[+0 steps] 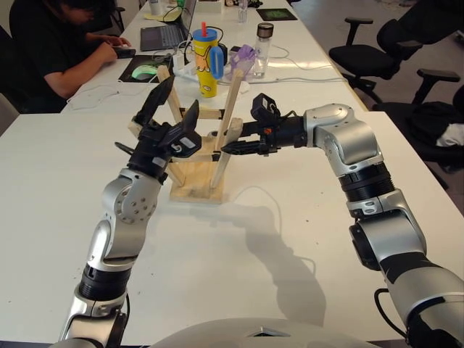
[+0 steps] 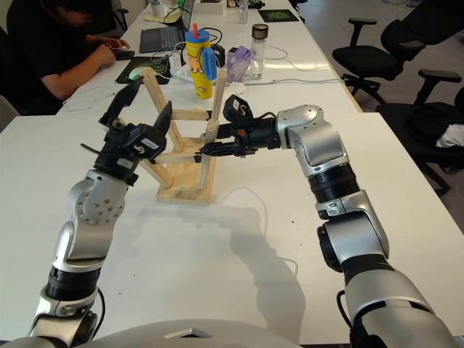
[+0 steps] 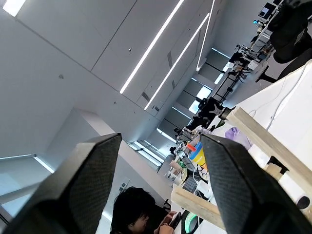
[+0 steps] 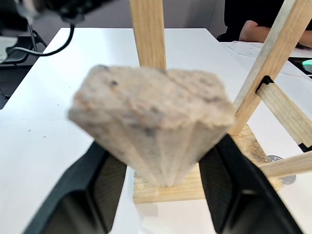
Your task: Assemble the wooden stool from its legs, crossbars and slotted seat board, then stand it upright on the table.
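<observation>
1. The stool (image 1: 197, 163) stands upside down on the white table (image 1: 290, 239), in the upper middle of the left eye view. It is just left of centre there.
2. Its seat board (image 1: 192, 191) lies flat on the tabletop. It is a pale, rough-grained slab of raw wood.
3. Slim, square-cut legs (image 1: 231, 109) of the same light wood rise from the board and lean outward away from one another as they climb.
4. Crossbars (image 1: 208, 113) join the legs at about the same height, one nearer and one farther. In the right wrist view, small black fittings (image 4: 263, 83) mark where a crossbar meets a leg.
5. The left gripper (image 1: 183, 93) is raised at the left side of the stool, level with the upper parts of the legs. Its two dark fingers are spread wide apart and clasp nothing. The left wrist view looks out between them at a leg and a crossbar.
6. The right gripper (image 1: 228, 148) comes in level from the right, and its tips reach the right-hand leg about halfway up. In the right wrist view a wooden bar (image 4: 153, 119) sits end-on between its fingers (image 4: 100, 192), which press against both sides and clamp it. This bar is one of the stool's upturned legs.
7. Behind the stool, toward the top of the frame, stand a yellow cup (image 1: 206, 61), a clear bottle (image 1: 262, 49) and a laptop (image 1: 165, 35).
</observation>
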### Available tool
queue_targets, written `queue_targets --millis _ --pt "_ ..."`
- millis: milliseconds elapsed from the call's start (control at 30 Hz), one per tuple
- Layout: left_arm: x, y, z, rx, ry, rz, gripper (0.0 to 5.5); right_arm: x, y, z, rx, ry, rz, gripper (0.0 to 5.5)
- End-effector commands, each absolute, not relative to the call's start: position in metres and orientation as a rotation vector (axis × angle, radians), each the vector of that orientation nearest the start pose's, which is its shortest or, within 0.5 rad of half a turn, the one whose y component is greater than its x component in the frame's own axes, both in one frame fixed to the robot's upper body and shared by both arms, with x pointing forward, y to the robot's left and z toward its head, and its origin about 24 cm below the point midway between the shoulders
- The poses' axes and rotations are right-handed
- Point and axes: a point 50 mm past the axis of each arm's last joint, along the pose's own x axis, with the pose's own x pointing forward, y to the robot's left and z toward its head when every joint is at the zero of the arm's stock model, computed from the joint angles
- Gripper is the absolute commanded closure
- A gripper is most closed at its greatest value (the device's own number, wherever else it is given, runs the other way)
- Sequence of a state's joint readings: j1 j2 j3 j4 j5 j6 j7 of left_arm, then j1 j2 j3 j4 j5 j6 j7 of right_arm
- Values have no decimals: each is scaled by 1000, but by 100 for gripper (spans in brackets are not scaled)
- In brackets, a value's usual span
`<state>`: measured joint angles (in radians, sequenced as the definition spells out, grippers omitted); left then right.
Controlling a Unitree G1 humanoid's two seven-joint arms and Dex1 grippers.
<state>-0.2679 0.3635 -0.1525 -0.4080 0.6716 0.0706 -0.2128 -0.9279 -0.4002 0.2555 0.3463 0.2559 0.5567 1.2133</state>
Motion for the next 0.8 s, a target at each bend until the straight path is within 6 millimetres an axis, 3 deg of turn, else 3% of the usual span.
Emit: queue_targets --millis 33,100,133,233,400,500,633,800 --pt "265 126 92 1251 -99 -479 249 344 -102 145 -247 452 1333 346" --pt "251 129 49 1301 125 -639 249 345 -101 144 -247 452 1334 346" --pt "248 128 44 1282 144 -655 249 345 -100 144 -249 451 1338 346" --pt "263 121 77 1179 -19 -535 249 345 -99 144 -248 445 1341 346" --pt "278 121 158 883 -349 -270 249 346 -97 146 -249 409 1351 346" --pt "273 127 174 790 -438 -200 249 345 -93 150 -245 316 1376 346" --pt "252 140 171 683 -489 -189 249 342 -93 150 -223 265 1392 346" --pt "210 160 122 522 -366 -335 249 338 -95 150 -183 221 1373 346"
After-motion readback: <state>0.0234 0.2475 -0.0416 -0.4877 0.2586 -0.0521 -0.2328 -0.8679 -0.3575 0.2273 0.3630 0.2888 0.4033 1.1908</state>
